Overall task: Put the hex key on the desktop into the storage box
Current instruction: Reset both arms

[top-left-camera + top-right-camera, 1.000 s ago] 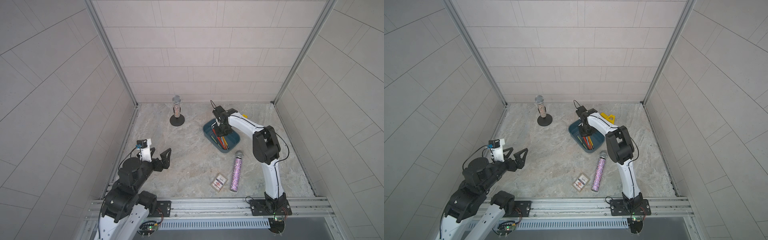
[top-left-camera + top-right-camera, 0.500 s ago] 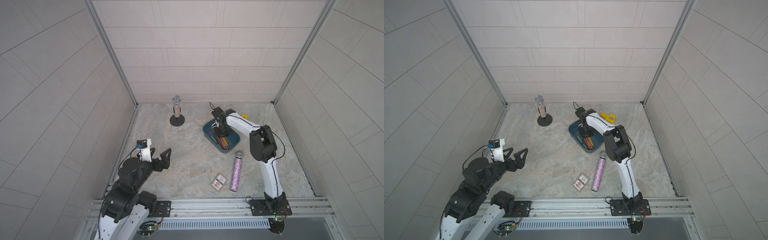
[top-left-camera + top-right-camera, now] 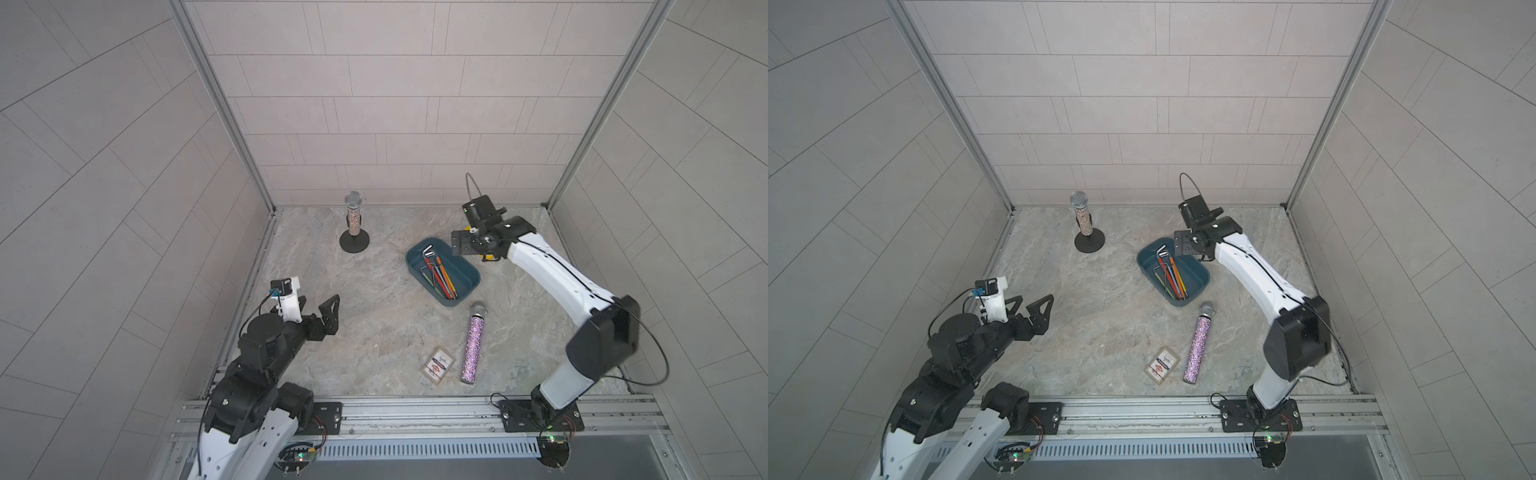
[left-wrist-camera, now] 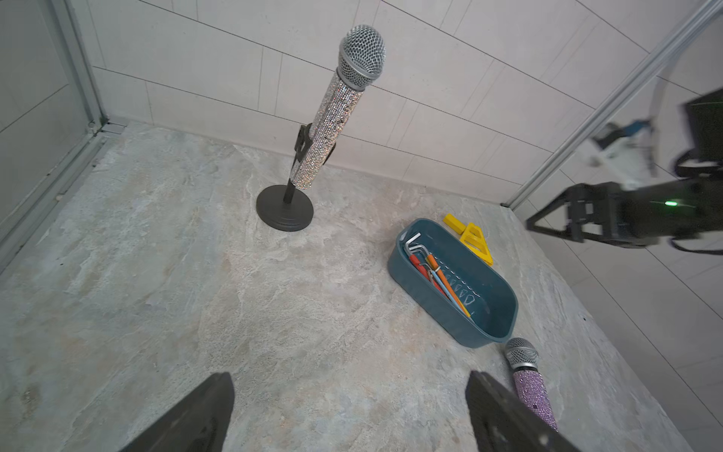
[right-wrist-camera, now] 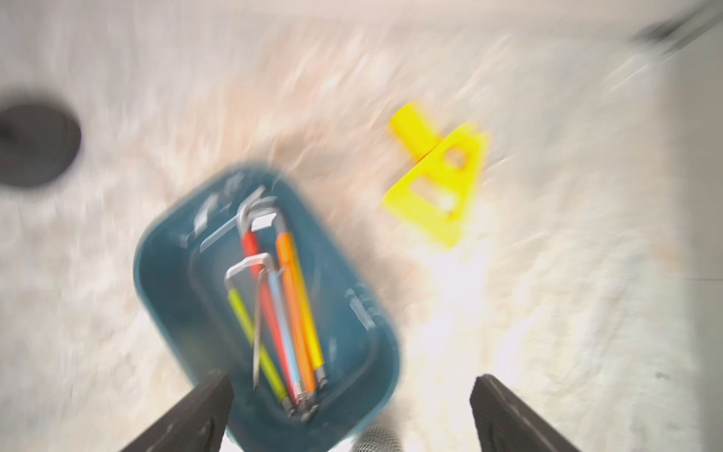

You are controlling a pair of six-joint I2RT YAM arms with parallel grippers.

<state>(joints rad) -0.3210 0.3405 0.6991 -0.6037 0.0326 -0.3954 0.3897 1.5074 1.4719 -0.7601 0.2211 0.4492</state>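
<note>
The teal-blue storage box (image 3: 464, 269) (image 3: 1195, 270) lies on the desktop (image 3: 374, 316), right of centre. Several hex keys (image 3: 438, 274) (image 5: 281, 313) with coloured sleeves lie inside it, and every hex key I see is in the box. My right gripper (image 3: 457, 244) (image 3: 1179, 243) (image 5: 350, 379) hangs open and empty above the box's far right end; its wrist view is blurred by motion. My left gripper (image 3: 316, 305) (image 4: 350, 387) is open and empty over bare desktop at the near left, far from the box.
A silver microphone on a black stand (image 3: 353, 216) stands at the back. A purple glitter microphone (image 3: 473, 343) and a small card pack (image 3: 437, 365) lie near the front. A yellow triangular frame (image 4: 473, 238) lies just behind the box. Tiled walls enclose three sides.
My right gripper was shut, low in the box; it has opened, risen and drawn back toward the far right. The left arm has not moved.
</note>
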